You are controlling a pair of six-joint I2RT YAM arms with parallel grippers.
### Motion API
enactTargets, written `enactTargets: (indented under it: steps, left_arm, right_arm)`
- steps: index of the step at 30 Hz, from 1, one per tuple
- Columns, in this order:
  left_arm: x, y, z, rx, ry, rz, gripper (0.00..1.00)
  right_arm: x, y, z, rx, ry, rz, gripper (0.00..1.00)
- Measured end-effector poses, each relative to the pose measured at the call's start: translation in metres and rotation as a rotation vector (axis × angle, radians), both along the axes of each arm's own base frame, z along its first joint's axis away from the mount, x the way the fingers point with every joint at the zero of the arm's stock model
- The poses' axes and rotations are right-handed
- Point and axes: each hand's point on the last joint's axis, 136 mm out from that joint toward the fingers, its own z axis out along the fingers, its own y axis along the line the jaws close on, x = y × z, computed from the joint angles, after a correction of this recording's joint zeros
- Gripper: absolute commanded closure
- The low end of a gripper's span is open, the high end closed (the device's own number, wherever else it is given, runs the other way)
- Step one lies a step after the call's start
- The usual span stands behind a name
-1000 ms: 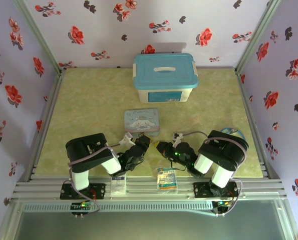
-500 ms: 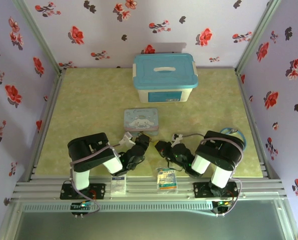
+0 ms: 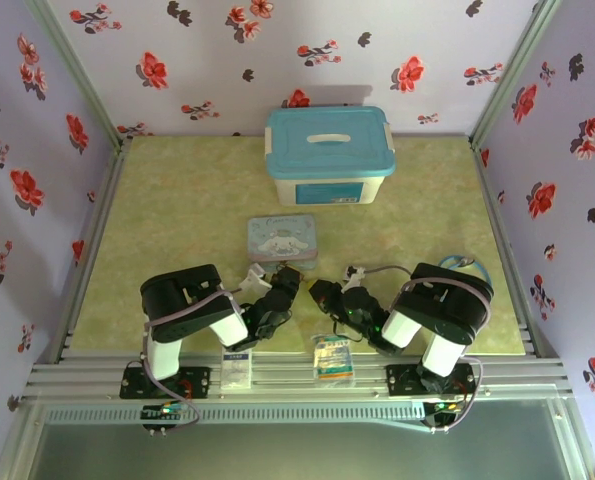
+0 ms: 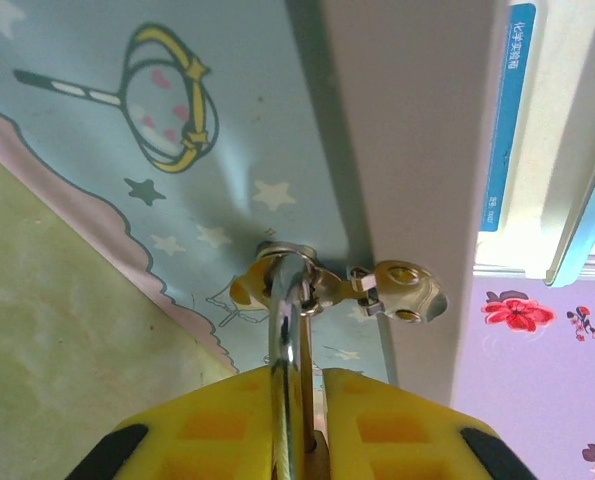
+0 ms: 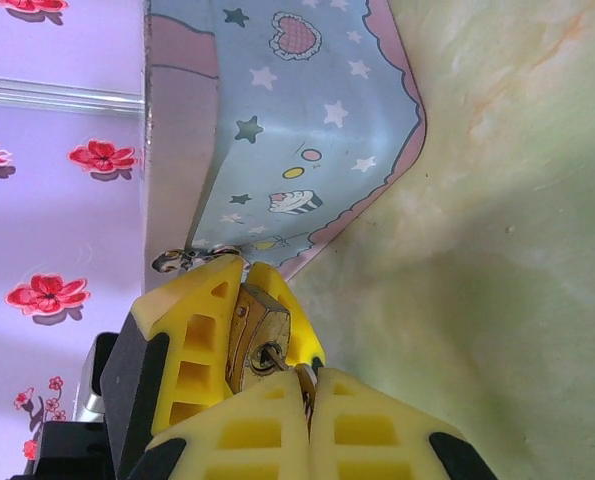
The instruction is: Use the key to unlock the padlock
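Note:
My left gripper (image 4: 312, 375) is shut on the padlock; its silver shackle (image 4: 284, 325) rises from between the yellow fingers. In the right wrist view the brass padlock (image 5: 255, 325) sits between the left fingers (image 5: 192, 340), keyhole facing me. My right gripper (image 5: 307, 382) is shut on the key (image 5: 275, 357), and the key's tip sits in the keyhole. From above, the left gripper (image 3: 284, 287) and the right gripper (image 3: 322, 295) meet tip to tip just in front of the cartoon tin.
The cartoon tin (image 3: 283, 241) lies right behind both grippers, and a white box with a blue lid (image 3: 329, 155) stands farther back. The shackle hangs through the tin's gold metal clasp. Two printed packets (image 3: 333, 358) lie on the front rail. A blue ring (image 3: 469, 264) sits at the right.
The left arm has edged slightly right and the right arm slightly left, bringing the grippers closer together. Both grips are unchanged.

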Motion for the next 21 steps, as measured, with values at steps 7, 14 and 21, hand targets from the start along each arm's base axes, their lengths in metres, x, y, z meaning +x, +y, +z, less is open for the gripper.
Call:
enactTargets:
  steps: [7, 14, 21]
  left_arm:
    - [0.0020, 0.0000, -0.0004, 0.001, 0.000, 0.013, 1.00]
    - [0.0056, 0.0015, -0.0046, 0.012, 0.000, 0.035, 1.00]
    - [0.0052, -0.0017, -0.0020, -0.016, 0.003, 0.027, 1.00]
  right_arm:
    - [0.0018, 0.0027, -0.0001, -0.017, -0.014, 0.007, 1.00]
    - [0.0027, 0.0060, -0.0040, -0.060, -0.028, 0.021, 1.00]
    - [-0.0037, 0.0053, -0.0004, -0.102, -0.079, 0.061, 1.00]
